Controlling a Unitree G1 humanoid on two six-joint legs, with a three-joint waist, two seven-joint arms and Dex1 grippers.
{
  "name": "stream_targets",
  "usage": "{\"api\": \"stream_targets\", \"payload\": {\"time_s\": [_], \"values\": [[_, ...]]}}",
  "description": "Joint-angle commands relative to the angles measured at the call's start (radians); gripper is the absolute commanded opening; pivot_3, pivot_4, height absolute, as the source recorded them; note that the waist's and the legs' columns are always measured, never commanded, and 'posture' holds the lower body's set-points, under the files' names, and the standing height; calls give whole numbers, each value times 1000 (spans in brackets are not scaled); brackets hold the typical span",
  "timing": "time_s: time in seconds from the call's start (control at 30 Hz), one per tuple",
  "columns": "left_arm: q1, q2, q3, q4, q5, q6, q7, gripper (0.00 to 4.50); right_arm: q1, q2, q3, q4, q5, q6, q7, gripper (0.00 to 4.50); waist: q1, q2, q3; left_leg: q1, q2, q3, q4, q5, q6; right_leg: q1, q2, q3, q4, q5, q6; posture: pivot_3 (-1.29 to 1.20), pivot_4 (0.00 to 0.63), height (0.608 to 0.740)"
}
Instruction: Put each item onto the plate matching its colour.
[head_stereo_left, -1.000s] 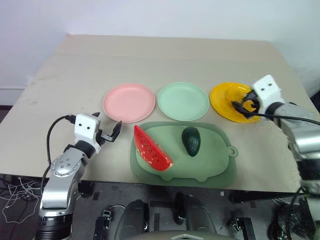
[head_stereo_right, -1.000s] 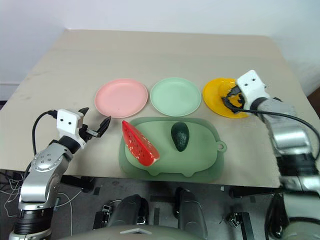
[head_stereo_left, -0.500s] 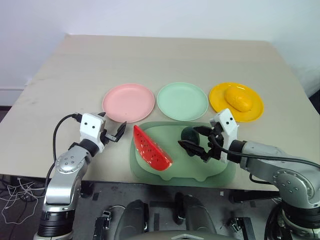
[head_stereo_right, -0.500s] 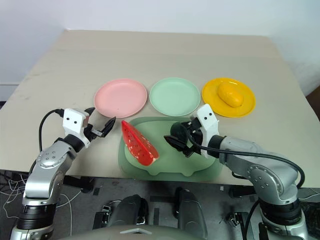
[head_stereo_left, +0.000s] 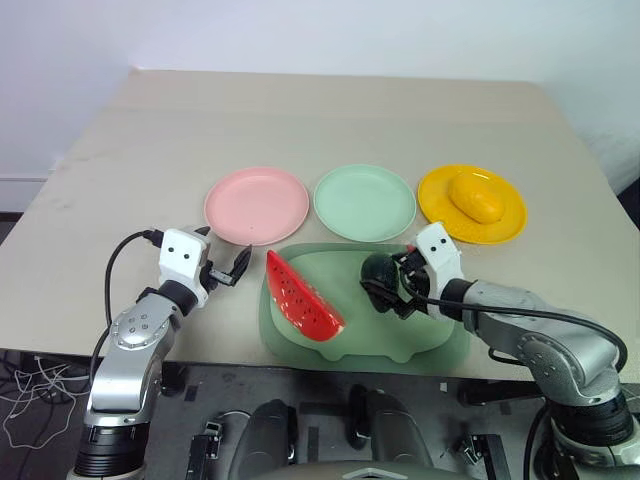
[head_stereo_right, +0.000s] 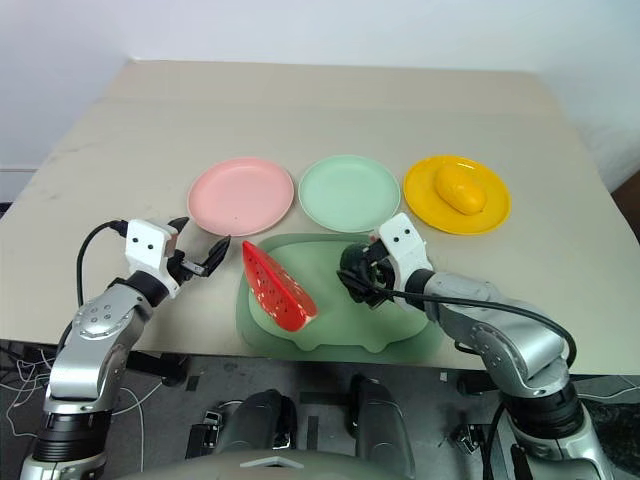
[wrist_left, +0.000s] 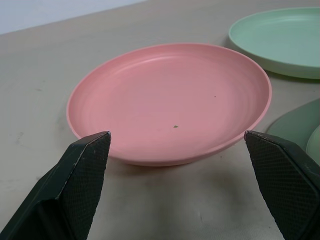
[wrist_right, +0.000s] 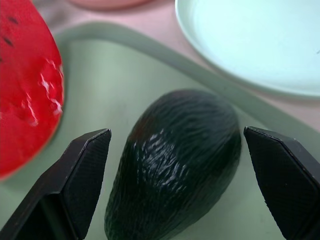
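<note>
The yellow fruit (head_stereo_left: 476, 198) lies on the yellow plate (head_stereo_left: 505, 228). The pink plate (head_stereo_left: 257, 205) and the mint plate (head_stereo_left: 365, 202) are bare. On the green mat (head_stereo_left: 340, 335) a watermelon wedge (head_stereo_left: 303, 297) rests beside the dark avocado (wrist_right: 175, 150). My right gripper (head_stereo_left: 386, 284) is open, one finger on each side of the avocado, with a gap showing on both sides. Left of the mat, my left gripper (head_stereo_left: 226, 256) stands open and holds nothing; it faces the pink plate (wrist_left: 170, 100).
The three plates stand in a row just behind the mat, near the table's front half. The table's front edge (head_stereo_left: 200, 350) runs right below the mat. Bare tabletop stretches behind the plates and to the far left.
My right gripper left the yellow plate, where the yellow fruit now lies uncovered. It swung left and down to the mat and now straddles the avocado. The left gripper stayed put.
</note>
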Motion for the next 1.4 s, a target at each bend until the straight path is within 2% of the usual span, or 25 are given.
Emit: {"api": "stream_targets", "payload": {"time_s": [0.03,0.07,0.17,0.23,0.27,0.4,0.53,0.7,0.93,0.97,1.0,1.03,1.2,1.33,1.4], "values": [[-3,2,9,-41,3,-23,6,4500,-22,-1,14,3,-43,-14,7,4466,0,0,0,0,0,0,0,0,0,0,0,0,0,0,0,0,150,740],[-4,2,9,-41,3,-23,7,4500,-24,6,13,9,-51,-18,8,4466,0,0,0,0,0,0,0,0,0,0,0,0,0,0,0,0,150,740],[-8,3,9,-38,4,-24,8,4500,-35,18,4,20,-68,-25,15,3908,0,0,0,0,0,0,0,0,0,0,0,0,0,0,0,0,150,740],[-9,3,9,-39,4,-25,10,4500,-41,12,-3,20,-75,-26,26,3366,0,0,0,0,0,0,0,0,0,0,0,0,0,0,0,0,150,740],[-10,3,9,-39,4,-24,11,4500,-45,9,-8,20,-77,-26,33,3344,0,0,0,0,0,0,0,0,0,0,0,0,0,0,0,0,150,740],[-15,3,9,-37,3,-25,15,4500,-89,-10,-27,23,-89,-46,76,3344,0,0,0,0,0,0,0,0,0,0,0,0,0,0,0,0,150,740],[-13,5,15,-39,2,-25,17,4500,-288,33,-48,145,-100,-91,103,3344,-7,0,0,0,0,1,0,0,0,-1,0,0,0,0,0,0,150,740],[-10,1,5,-45,7,-26,22,4500,-473,63,58,487,-259,-262,155,3344,-6,0,0,0,0,1,-1,0,0,-1,1,0,1,0,0,0,150,740],[20,-5,11,-119,7,17,57,4500,-582,129,142,918,-431,-578,275,3344,-6,0,0,-1,-1,2,-1,0,1,-1,0,0,0,1,0,0,150,740],[29,-7,10,-137,6,27,64,4500,-591,136,144,959,-447,-611,288,4065,-8,1,0,0,-1,2,-1,0,1,-1,0,0,0,1,0,0,150,740],[37,-8,8,-153,6,36,69,4500,-597,140,145,986,-462,-638,301,4351,-9,1,0,0,-1,2,-1,0,1,-1,0,0,0,1,0,0,150,740],[44,-8,7,-167,6,43,72,4500,-599,144,146,998,-475,-659,312,4477,-9,1,0,0,0,2,-1,0,1,-1,0,0,1,1,0,0,150,740],[80,-26,-16,-252,8,92,100,4500,-571,134,108,933,-501,-749,346,4477,-9,1,0,0,0,1,-1,0,1,-1,0,0,1,1,0,0,150,740],[96,-34,-14,-283,12,114,120,4500,-543,63,38,803,-469,-677,383,4477,0,1,1,0,0,1,-1,0,1,-1,0,0,1,1,0,0,150,740],[106,-28,4,-292,4,123,120,4500,-486,13,-24,625,-337,-542,472,4477,2,1,1,0,0,1,-1,0,1,-1,-1,0,1,1,0,0,150,740]]}}
